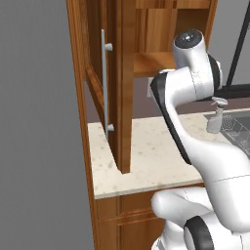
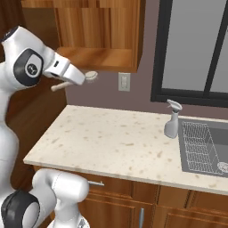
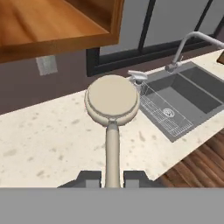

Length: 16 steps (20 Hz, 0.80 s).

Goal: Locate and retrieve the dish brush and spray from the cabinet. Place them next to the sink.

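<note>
The cabinet [image 1: 124, 73] stood with its door swung open, the long silver handle [image 1: 105, 85] facing out, and its lower shelf [image 2: 95, 58] lay bare in the part visible. The sink [image 2: 209, 149] held a wire rack [image 2: 196, 147] along its near side and a round drain on its floor; nothing else lay in the basin. A curved tap [image 3: 188, 43] rose behind it.

The arm rose from the base, bent at the elbow, and reached out level just below the cabinet's shelf, above the left part of the bench [image 2: 111, 138]. The gripper [image 3: 112, 177] was clamped on the handle of the dish brush [image 3: 112, 103], a finger pressed to either side of the pale stem. The brush stuck straight out ahead of the fingers, its round head [image 2: 91, 75] held in the air above the bench, near a wall outlet [image 2: 124, 81].

The spray [image 2: 172, 120] stood upright on the bench just beside the sink's left edge, well apart from the gripper and to its right.
</note>
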Tool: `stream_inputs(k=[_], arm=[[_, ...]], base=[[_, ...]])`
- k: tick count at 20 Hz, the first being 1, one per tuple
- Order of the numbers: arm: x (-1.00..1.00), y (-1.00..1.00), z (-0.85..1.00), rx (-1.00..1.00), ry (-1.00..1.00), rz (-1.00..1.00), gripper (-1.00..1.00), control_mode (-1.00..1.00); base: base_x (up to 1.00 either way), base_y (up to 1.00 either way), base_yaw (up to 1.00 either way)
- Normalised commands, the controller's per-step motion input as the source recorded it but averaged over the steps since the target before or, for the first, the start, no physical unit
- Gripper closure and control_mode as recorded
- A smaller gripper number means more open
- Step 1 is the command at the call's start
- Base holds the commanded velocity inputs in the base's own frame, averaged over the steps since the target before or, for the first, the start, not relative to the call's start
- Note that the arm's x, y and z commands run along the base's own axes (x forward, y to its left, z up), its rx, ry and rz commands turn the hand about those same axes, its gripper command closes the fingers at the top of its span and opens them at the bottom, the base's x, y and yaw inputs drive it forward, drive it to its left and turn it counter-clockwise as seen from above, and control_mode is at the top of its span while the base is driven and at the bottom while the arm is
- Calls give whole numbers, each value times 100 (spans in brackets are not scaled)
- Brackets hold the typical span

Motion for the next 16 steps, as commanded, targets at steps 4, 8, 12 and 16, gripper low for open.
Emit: stream_inputs(k=[4,8,12,16], arm=[[2,-68,-55,-1,23,-24,100,-100],[-3,-73,-62,-1,7,-18,100,-100],[-2,-83,-51,3,14,-22,100,-100],[-1,-75,-57,9,8,-16,100,-100]], base=[[0,0,0],[0,0,0],[0,0,0],[0,0,0]])
